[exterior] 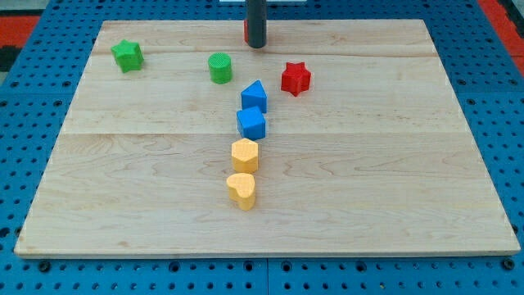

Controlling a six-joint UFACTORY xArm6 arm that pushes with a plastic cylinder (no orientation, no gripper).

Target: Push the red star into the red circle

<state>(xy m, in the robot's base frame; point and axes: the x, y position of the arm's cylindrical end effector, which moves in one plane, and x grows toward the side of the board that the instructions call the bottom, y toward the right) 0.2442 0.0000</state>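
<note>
Crowding the red star [295,78] at eight o'clock: two blue blocks [254,96]; my tip [256,46], jawless, hides the red circle [246,33] at eleven.

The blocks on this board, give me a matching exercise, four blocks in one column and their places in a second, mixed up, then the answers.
Blocks:
1. green star
2. red star
3. yellow heart
4. green cylinder

Places:
A. nearest the view's bottom
B. right of the upper blue block
C. far toward the view's upper left
D. down-left of my tip

Pairs: 1-C, 2-B, 3-A, 4-D
</note>
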